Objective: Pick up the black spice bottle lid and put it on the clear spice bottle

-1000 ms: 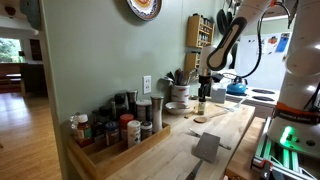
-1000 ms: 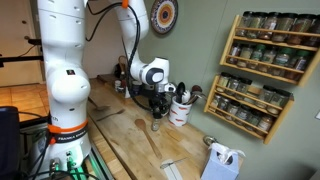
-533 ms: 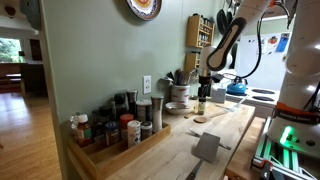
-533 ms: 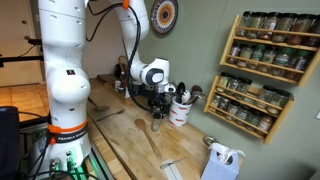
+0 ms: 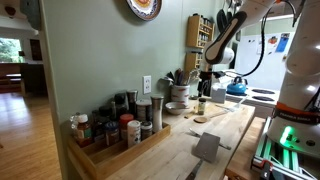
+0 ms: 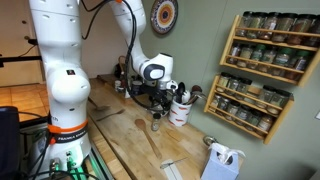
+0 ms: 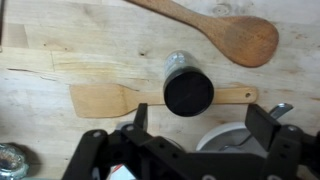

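The black spice bottle lid point(image 7: 188, 93) sits on top of the clear spice bottle point(image 7: 178, 63), which stands upright on the wooden counter. My gripper point(image 7: 200, 128) hangs open just above and beside it, its two dark fingers point(image 7: 135, 120) spread wide with nothing between them. In both exterior views the gripper point(image 5: 203, 88) point(image 6: 157, 103) hovers a little above the capped bottle point(image 5: 201, 105) point(image 6: 156, 122), clear of it.
A wooden spatula point(image 7: 110, 98) lies beside the bottle and a wooden spoon point(image 7: 215, 28) lies beyond it. A white utensil holder point(image 6: 181, 110) stands close by. A crate of spice jars point(image 5: 115, 135) lines the wall, and a spice rack point(image 6: 265, 70) hangs there.
The gripper has opened, let go of the lid on the bottle, and risen slightly above it. The bottle has stayed in place.
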Tool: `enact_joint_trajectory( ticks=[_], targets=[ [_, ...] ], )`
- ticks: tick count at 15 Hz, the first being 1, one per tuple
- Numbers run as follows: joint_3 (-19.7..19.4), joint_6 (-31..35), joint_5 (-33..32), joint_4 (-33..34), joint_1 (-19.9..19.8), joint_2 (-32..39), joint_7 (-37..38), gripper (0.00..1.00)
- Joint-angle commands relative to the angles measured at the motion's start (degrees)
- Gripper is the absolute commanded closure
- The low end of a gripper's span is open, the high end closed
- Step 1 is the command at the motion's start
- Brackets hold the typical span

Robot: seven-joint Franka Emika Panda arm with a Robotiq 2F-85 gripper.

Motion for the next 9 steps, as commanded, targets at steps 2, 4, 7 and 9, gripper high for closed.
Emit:
enact_joint_trajectory(
  ticks=[2,4,7,9],
  targets=[
    [-2.7,-11.9,3.1,-2.8,-0.2,-11.5,-0.7,0.00],
    [-3.1,-16.7,1.5,-3.3,-0.8,-15.7,1.9,0.00],
    [-2.7,-22.3,-0.4,-4.3,-2.1,-22.1,7.2,0.00],
    [-2.1,-25.6,-1.6,-4.9,-2.9,-26.1,10.1,0.00]
  ],
)
